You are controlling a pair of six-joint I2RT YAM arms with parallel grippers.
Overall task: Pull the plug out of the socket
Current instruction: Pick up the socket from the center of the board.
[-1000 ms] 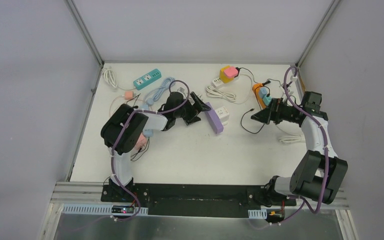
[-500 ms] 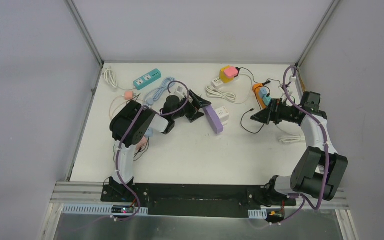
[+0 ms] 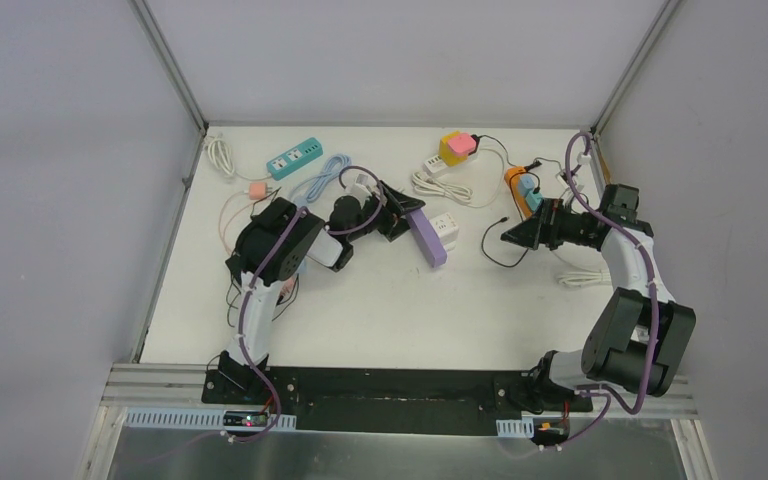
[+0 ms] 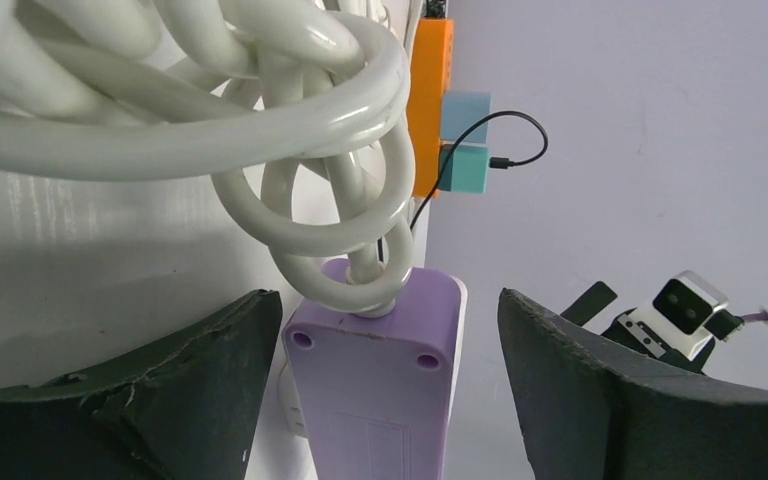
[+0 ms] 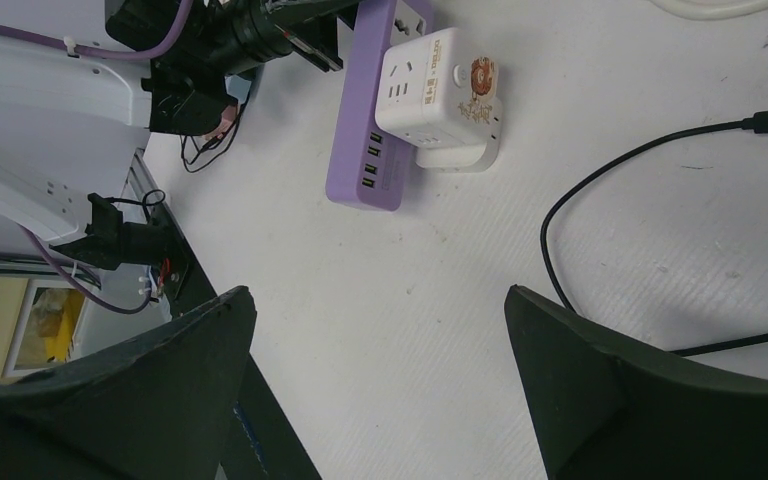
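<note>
the left arm's elbow has swung up and right since a second ago, bringing the left gripper (image 3: 401,208) onto the purple power strip (image 3: 427,238) at mid-frame overhead. its jaws stand apart, straddling the strip's corded end (white cable (image 4: 260,150) coiled above). the right gripper (image 3: 512,233) has barely moved, jaws apart. the white cube adapter (image 5: 438,85) touches the strip's side; its plug is hidden, its red label unreadable.
</note>
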